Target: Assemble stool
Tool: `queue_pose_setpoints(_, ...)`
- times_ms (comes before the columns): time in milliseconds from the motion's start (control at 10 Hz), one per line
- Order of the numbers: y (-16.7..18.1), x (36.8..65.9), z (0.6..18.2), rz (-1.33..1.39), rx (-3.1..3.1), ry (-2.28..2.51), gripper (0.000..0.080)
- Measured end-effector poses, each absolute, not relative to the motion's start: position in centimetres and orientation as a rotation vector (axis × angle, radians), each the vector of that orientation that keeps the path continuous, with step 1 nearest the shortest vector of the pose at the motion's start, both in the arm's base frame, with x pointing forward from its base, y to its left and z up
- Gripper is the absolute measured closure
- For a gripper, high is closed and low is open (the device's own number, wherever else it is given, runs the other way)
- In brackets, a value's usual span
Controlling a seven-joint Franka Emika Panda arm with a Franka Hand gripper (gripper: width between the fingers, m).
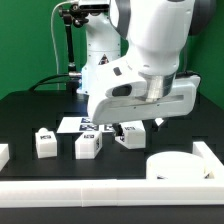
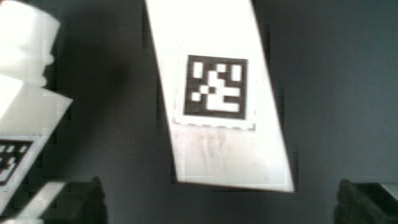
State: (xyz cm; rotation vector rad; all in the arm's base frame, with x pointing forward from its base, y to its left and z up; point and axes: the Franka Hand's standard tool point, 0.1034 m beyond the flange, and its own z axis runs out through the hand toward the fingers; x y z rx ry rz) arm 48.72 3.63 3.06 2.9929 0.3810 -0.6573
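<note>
As the fingers (image 2: 71, 203) gape, a leg (image 2: 219, 100) lies centred beneath them.

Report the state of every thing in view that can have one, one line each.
gripper: open, holding nothing.
seat: flat on the table, no legs attached.
leg at the exterior view's left: loose, untouched.
middle leg: loose, untouched.
leg by the gripper: loose on the table, not gripped.
</note>
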Motion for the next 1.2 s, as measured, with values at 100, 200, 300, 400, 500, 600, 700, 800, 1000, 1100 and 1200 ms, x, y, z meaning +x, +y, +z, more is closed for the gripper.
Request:
queue_pose_setpoints(100, 3.5, 48.7, 3.1, -0.66, 2.993, 0.39, 0.015)
queue_pose_setpoints(200, 3.6, 48.6, 3.1, -0.687, 2.988, 0.387, 0.015)
queue_pose_setpoints(300, 3.6, 48.6, 3.0, -0.684, 2.989, 0.388, 0.015)
queue_pose_setpoints(400, 3.6, 47.8, 3.1, -0.776, 2.962, 0.387, 0.015)
queue_pose_setpoints(500, 3.6, 47.5, 3.1, -0.902, 2.92, 0.385, 0.015)
queue_pose_setpoints(600, 3.7, 47.8, 2.9, -0.983, 2.89, 0.382, 0.015)
queue_pose_setpoints(700, 3.4, 47.8, 2.2, -1.031, 2.857, 0.389, 0.015)
queue_pose_setpoints(800, 3.1, 47.0, 2.1, -1.144, 2.804, 0.384, 0.015)
queue_pose_setpoints(1000, 3.3, 46.7, 1.9, -1.343, 2.706, 0.364, 0.015)
queue_pose_setpoints(1100, 3.5, 46.8, 1.6, -1.395, 2.677, 0.368, 0.015)
queue_pose_setpoints(1200, 3.5, 46.3, 1.5, -1.482, 2.627, 0.366, 0.015)
